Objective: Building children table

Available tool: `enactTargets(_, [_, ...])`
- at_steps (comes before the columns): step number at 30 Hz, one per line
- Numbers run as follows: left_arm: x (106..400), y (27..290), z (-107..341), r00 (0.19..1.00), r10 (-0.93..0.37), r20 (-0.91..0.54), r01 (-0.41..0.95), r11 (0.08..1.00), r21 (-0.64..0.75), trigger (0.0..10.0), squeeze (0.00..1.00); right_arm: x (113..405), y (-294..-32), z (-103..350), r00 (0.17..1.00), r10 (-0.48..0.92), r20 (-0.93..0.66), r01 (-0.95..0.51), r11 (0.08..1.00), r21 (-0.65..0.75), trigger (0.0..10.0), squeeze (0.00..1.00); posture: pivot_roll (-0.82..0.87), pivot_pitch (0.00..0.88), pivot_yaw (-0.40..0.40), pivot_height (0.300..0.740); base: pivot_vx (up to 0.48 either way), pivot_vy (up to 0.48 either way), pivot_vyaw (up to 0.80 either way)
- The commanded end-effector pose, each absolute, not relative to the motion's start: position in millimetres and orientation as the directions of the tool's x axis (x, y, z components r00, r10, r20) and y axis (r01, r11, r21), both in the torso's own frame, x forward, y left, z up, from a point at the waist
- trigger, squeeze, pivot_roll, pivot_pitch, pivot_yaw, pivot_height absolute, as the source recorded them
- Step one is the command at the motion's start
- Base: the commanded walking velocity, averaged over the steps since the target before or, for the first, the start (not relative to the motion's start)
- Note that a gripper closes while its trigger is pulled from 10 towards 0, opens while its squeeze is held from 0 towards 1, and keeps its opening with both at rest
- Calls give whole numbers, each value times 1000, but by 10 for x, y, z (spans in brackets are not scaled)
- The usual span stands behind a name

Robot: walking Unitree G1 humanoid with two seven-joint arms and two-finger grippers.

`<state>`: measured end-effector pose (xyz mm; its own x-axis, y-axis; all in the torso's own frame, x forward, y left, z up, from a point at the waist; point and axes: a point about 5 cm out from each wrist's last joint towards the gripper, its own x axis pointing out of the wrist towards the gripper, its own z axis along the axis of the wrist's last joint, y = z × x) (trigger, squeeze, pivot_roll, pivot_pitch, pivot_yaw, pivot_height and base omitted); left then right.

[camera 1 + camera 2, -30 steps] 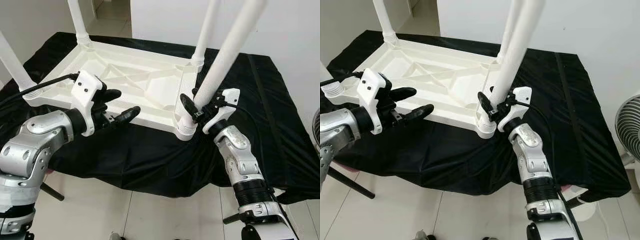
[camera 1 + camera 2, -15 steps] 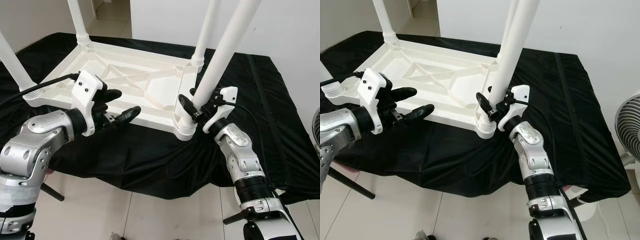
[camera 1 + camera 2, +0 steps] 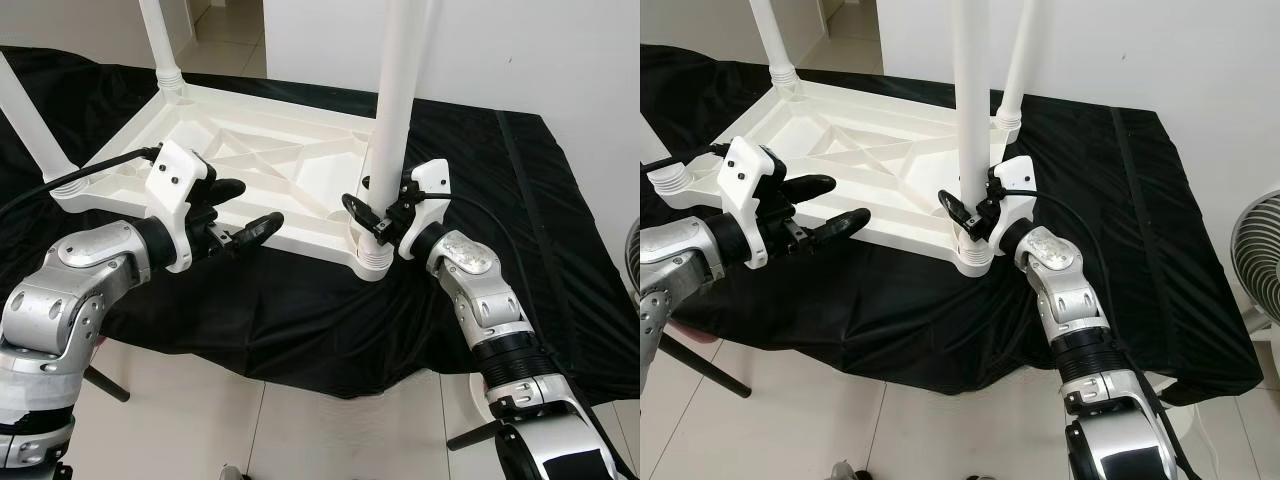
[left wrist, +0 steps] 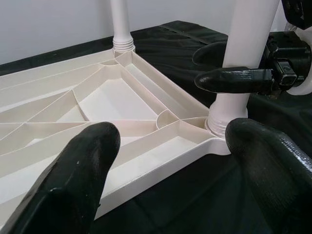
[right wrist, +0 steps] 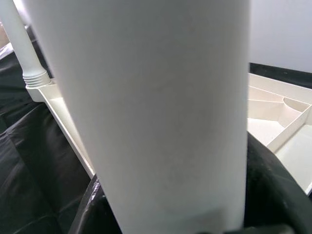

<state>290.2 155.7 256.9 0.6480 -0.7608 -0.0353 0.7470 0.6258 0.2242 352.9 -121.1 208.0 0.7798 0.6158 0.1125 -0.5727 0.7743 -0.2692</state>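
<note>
In the left eye view, a white plastic children's table top (image 3: 250, 170) lies upside down on a black cloth (image 3: 520, 200) that covers a work surface. Four white legs rise from its corners. The right gripper (image 3: 372, 212) has its black fingers clamped around the near right leg (image 3: 392, 110) just above the ribbed corner socket (image 3: 372, 258), and that leg stands upright. The left gripper (image 3: 240, 210) hovers at the near long edge of the table top, its two fingers spread apart and holding nothing.

In the right eye view, the same scene appears from slightly to the side: the gripped leg (image 3: 972, 100) stands vertical in its socket, another leg (image 3: 1018, 60) behind it. A white fan (image 3: 1255, 270) stands at the right edge, beyond the cloth, and pale floor tiles (image 3: 840, 420) show below.

In the left wrist view, the left gripper's fingers (image 4: 78, 180) frame the ribbed underside of the table top (image 4: 97, 107), well apart from each other. Beyond them the right gripper's fingers (image 4: 234, 80) grip the near leg (image 4: 243, 53) above the socket.

In the right wrist view, the held leg (image 5: 156, 112) is very close to the lens, with the table top's edge (image 5: 63, 107) and a further leg (image 5: 22, 44) to one side.
</note>
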Motion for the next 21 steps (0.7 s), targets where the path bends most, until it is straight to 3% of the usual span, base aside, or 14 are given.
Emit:
enactTargets(1, [2898, 1548, 2573, 656, -754, -40, 739, 631, 236, 10000, 0, 3493, -1330, 1572, 815, 571, -98, -579, 801, -150, 10000, 0, 14, 134, 24, 740, 0, 0, 0])
enactTargets(8, [2905, 1553, 2576, 655, -755, -40, 740, 630, 236, 10000, 0, 3487, -1476, 1408, 870, 481, -114, -487, 873, -37, 10000, 0, 13, 134, 29, 740, 0, 0, 0])
enactTargets(17, [2909, 1551, 2573, 654, -756, -41, 741, 629, 234, 10000, 0, 3507, -1534, 1350, 912, 381, -152, -396, 915, -77, 10000, 0, 11, 137, 31, 740, 0, 0, 0])
enactTargets(21, [2904, 1549, 2576, 654, -755, -41, 741, 629, 234, 10000, 0, 3524, -1596, 1302, 957, 227, -181, -250, 961, -117, 10000, 0, 13, 141, 27, 740, 0, 0, 0])
